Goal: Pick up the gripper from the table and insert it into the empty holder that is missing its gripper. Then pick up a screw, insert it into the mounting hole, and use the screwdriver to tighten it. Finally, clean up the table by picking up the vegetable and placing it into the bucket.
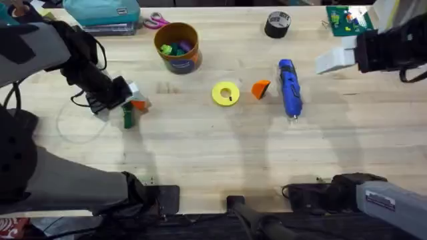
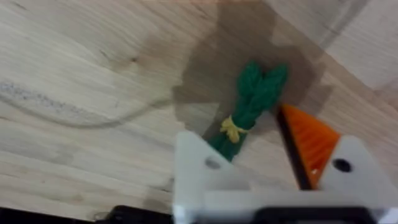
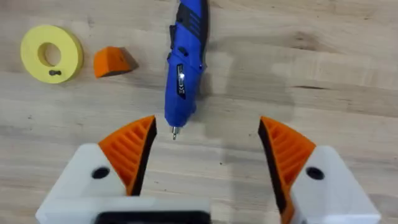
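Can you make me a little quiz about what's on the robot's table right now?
1. True or false: the right claw is open.
2. What lies between the yellow disc and the blue screwdriver? A) a tape roll B) the orange wedge C) scissors
3. Fill in the blank: the green toy vegetable lies on the table right by the ____ claw.

Key: 1. True. 2. B. 3. Left: the left claw is right beside it.
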Controlling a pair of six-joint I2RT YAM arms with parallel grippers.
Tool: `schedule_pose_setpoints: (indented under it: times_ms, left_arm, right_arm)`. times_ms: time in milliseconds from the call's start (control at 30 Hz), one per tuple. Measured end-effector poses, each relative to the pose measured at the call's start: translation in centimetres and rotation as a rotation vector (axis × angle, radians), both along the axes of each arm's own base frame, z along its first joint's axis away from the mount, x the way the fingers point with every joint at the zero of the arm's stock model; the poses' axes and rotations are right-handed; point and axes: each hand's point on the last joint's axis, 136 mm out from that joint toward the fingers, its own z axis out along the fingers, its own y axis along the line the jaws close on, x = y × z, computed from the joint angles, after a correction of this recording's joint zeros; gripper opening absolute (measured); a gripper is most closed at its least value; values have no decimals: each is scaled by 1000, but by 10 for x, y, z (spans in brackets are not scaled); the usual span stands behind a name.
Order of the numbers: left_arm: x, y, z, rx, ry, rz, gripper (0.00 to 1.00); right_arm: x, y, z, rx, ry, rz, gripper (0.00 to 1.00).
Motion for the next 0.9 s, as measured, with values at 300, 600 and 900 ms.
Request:
schedule_pose_setpoints:
  times_ms: [300,600,900]
  left_arm:
    - [5,-5,1,-25,-20,-1,4]
    - [6,-4,1,-23,-25,-1,4]
    - [3,-1,30,9,-56,-1,4]
  right_arm:
    - [0,0,0,0,0,0,996]
    - [0,0,0,0,0,0,996]
    - [0,0,0,0,0,0,996]
